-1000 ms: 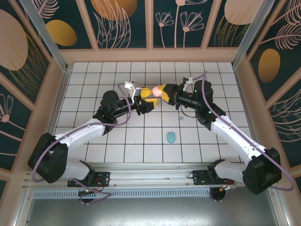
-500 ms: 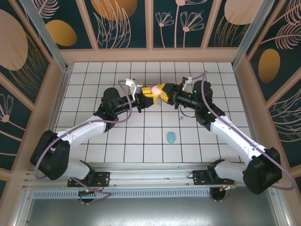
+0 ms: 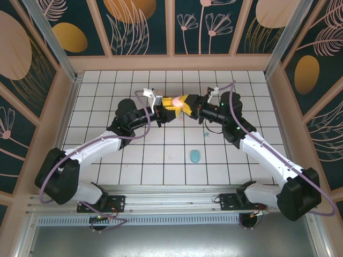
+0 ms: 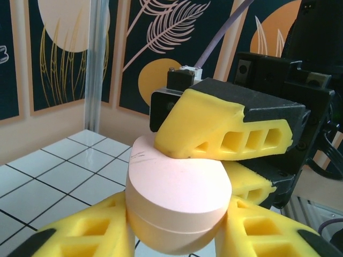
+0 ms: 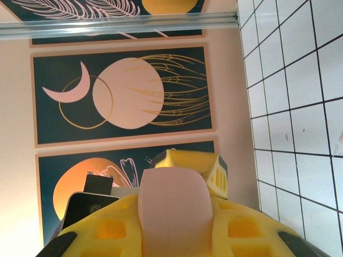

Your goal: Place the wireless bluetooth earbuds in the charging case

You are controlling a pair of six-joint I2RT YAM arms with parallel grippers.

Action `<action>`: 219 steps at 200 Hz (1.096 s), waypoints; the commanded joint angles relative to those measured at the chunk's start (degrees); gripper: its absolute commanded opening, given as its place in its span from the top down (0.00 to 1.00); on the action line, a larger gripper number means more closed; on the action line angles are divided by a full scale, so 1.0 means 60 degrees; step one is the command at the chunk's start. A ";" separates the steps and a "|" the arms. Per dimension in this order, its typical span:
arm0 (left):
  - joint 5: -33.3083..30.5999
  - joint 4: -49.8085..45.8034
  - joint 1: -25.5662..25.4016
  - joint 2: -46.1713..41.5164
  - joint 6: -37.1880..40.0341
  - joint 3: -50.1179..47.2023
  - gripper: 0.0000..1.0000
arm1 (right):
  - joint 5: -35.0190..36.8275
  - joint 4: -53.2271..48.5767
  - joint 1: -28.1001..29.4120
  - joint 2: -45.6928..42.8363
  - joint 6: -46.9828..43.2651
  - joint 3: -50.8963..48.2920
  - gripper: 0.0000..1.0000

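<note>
Both grippers meet above the tiled floor around a pink charging case, an oval shell with its lid closed. My left gripper is shut on the case, one yellow finger on each side. My right gripper is also shut on the case, and in the left wrist view its fingers press on the lid and the underside. From above, the left gripper comes in from the left and the right gripper from the right. One tiny light blue earbud lies on a tile below them.
A teal oval case lies on the tiles nearer the arm bases. Wooden walls with painted panels enclose the floor on three sides. Purple cables run along both arms.
My left gripper has closed on the sides of the pink case. The right gripper has kept its hold and barely moved.
</note>
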 commanded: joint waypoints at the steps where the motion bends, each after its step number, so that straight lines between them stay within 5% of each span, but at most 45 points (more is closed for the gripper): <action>1: 0.0331 0.0256 -0.0037 0.0134 0.0035 0.0372 0.72 | -0.0250 0.0433 0.0087 0.0112 0.0060 -0.0095 0.87; 43: 0.0074 -0.0516 -0.0031 -0.0193 0.0533 0.0332 0.88 | -0.0265 0.0001 -0.0171 -0.0008 -0.0836 0.0201 0.57; 79: 0.0117 -0.1494 0.0209 -0.0805 0.0836 0.0209 0.93 | -0.0204 -0.1857 -0.0874 -0.0609 -0.4781 0.1415 0.35; 136: 0.1164 -0.2602 0.0870 -0.1717 0.0738 0.0025 0.93 | 0.0980 -0.3715 -0.0397 -0.1630 -1.1334 0.1664 0.33; 219: 0.1896 -0.2834 0.0916 -0.1854 0.0458 0.0098 0.94 | 0.0577 -0.3940 0.0595 -0.0802 -1.3073 0.1885 0.35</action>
